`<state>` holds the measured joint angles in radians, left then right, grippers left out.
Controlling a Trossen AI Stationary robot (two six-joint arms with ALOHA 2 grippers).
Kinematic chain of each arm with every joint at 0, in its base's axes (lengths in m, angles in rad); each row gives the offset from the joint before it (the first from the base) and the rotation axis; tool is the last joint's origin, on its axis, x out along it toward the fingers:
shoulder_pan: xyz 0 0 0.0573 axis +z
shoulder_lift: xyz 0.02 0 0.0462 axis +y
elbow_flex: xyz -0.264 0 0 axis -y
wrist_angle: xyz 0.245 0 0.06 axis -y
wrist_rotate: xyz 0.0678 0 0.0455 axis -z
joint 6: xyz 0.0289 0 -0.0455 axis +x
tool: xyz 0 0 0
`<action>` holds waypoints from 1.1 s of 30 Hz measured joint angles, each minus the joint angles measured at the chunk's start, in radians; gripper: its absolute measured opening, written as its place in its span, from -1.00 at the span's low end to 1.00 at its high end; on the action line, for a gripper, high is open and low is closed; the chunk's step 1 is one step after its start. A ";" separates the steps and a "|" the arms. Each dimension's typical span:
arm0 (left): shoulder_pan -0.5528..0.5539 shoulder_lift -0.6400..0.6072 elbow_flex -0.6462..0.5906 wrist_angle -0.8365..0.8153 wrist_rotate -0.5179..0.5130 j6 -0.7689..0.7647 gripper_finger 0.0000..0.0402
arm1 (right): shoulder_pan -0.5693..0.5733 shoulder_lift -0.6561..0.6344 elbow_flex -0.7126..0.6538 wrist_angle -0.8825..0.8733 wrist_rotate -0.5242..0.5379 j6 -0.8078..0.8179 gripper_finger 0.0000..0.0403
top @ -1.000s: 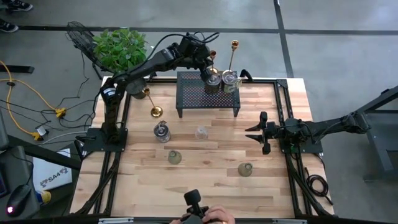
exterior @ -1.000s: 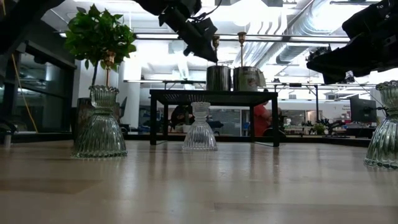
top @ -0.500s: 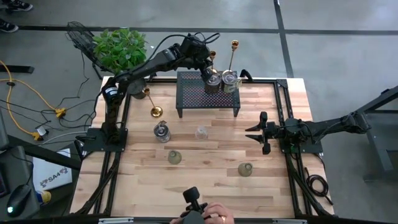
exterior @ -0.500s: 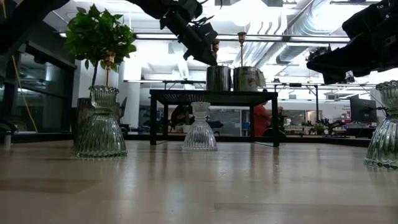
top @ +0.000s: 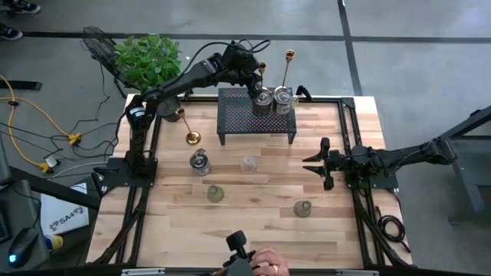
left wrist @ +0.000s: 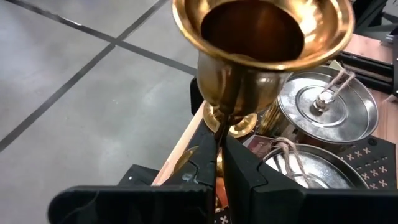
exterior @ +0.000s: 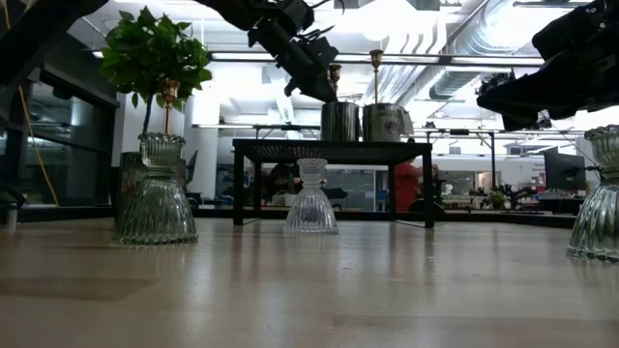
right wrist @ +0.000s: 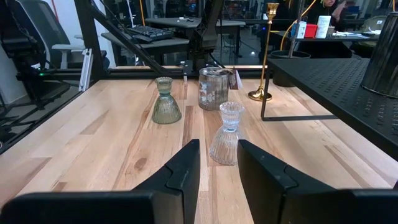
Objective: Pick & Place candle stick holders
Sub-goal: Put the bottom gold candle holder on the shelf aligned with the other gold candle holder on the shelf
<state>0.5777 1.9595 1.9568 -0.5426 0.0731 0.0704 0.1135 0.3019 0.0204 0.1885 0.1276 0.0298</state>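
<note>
Candle stick holders are spread over the wooden tabletop (top: 253,230) and the black mesh rack (top: 257,116) standing at its far edge. Two silvery cups (top: 275,99) sit side by side on the rack's far right part. A gold candlestick (top: 288,67) rises just behind them, and another gold candlestick (top: 189,129) stands on the tabletop left of the rack. In front of the rack are a silvery patterned cup (top: 199,162), a clear glass cup (top: 248,163), and two greenish glass cups (top: 215,194) nearer the front. The left end effector (top: 256,79) hovers over the rack's far edge, its fingers (left wrist: 242,171) closed tight on the thin stem of a third gold candlestick (left wrist: 261,56), held just beside the silvery cups. The right end effector (top: 317,163) waits over the tabletop's right side, fingers parted and holding nothing.
</note>
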 joint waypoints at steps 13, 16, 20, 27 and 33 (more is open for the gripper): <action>-0.002 0.003 0.000 -0.001 0.025 -0.015 -0.97 | 0.000 0.000 0.000 0.000 0.000 0.000 -0.51; -0.002 0.003 0.000 -0.003 0.027 -0.016 -0.97 | 0.000 0.000 0.000 0.000 0.000 0.000 -0.51; -0.002 0.003 0.000 -0.007 0.027 -0.016 -0.97 | 0.000 0.000 0.000 0.000 0.000 0.000 -0.51; -0.002 0.004 0.000 -0.011 0.027 -0.016 -0.97 | 0.000 0.000 0.000 0.000 0.000 0.000 -0.51; -0.002 0.004 0.000 -0.015 0.024 -0.016 -0.97 | 0.000 0.000 0.000 0.000 0.000 0.000 -0.51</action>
<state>0.5758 1.9633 1.9568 -0.5571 0.0975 0.0544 0.1133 0.3019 0.0204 0.1884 0.1278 0.0297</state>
